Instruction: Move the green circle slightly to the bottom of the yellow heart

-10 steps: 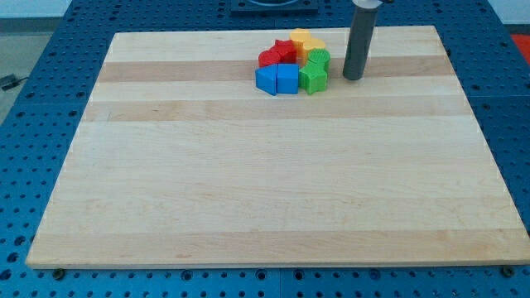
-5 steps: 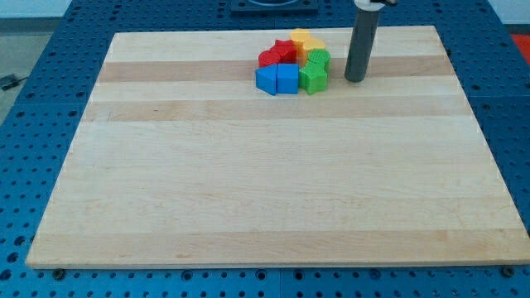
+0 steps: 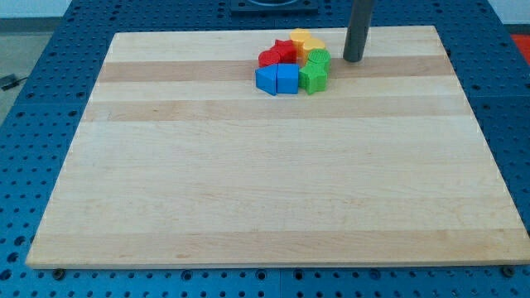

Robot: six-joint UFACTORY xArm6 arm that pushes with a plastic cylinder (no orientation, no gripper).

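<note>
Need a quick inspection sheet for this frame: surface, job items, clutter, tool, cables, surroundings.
Surface: pale wooden board, flat, blocks only near the view's top.
Job's things: green circle at the cluster's right edge, touching the yellow heart, which lies above it toward the view's top.
Clutter: green star, two blue blocks, two red blocks, all packed in the same cluster.
Tool: my tip stands to the view's right of the green circle, apart from it.
Cables: dark bit at the view's left edge, cannot tell what it is.
Surroundings: blue perforated table around the board.
</note>
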